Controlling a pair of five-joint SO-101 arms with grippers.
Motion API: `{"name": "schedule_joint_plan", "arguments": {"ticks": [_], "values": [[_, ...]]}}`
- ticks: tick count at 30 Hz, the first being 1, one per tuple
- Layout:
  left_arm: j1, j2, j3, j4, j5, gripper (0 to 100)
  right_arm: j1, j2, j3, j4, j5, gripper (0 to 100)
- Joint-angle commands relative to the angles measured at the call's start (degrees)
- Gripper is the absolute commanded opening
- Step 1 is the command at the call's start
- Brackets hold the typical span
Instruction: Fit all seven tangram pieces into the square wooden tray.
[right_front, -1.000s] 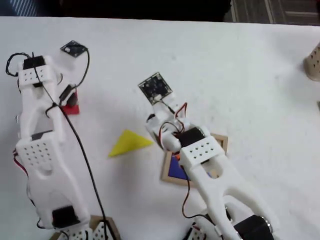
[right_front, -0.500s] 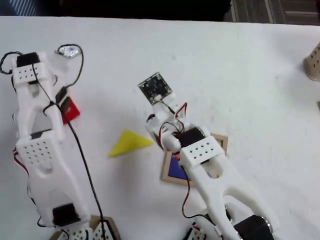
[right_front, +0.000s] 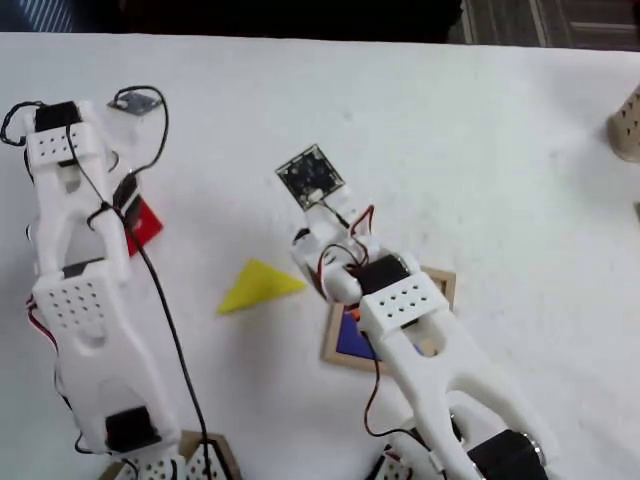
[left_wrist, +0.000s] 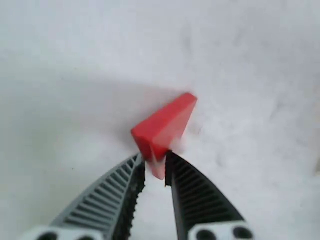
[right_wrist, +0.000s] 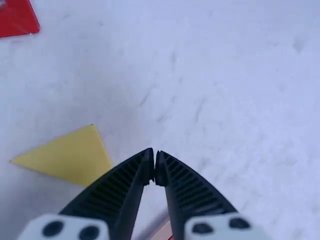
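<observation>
Looks like the left gripper tipped the red tangram piece up since a second ago, and it's clamped on one corner. The wooden tray sits nearest. The right gripper is just past it, closed and empty. Yellow triangle comes next, then the red tangram piece toward the tabletop's far-left corner.

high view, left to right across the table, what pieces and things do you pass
red piece → yellow triangle → wooden tray → tan perforated object at the right edge
</observation>
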Motion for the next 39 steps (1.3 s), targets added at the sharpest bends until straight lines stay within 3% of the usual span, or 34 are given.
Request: {"name": "schedule_joint_plan", "arguments": {"ticks": [1, 7, 11, 18, 26, 31, 39], "values": [[2.15, -3.38, 1.49, 0.79, 0.97, 7, -0.13, -0.31, -0.26, -0.92, 0.62, 2.1], [3.82, -3.38, 2.46, 0.79, 1.05, 7, -0.13, -0.4, -0.26, -0.92, 0.62, 2.0], [3.82, -3.38, 2.11, 0.62, 0.97, 2, -0.04, -0.48, -0.26, -0.84, 0.62, 1.9], [3.74, -2.68, 3.34, -1.41, 0.97, 3, -0.04, -0.66, -0.26, -0.84, 0.62, 1.9], [6.02, -3.3, 14.95, -10.9, 1.05, 2, 0.04, -0.75, -0.26, -0.75, 0.62, 1.9], [5.85, -3.38, 15.21, -13.71, 10.29, 2, 1.27, -0.75, -0.26, -0.75, 0.62, 1.8], [5.67, -6.46, 15.21, -13.45, 12.13, 2, 1.45, -0.84, -0.35, -0.75, 0.62, 1.8]]}}
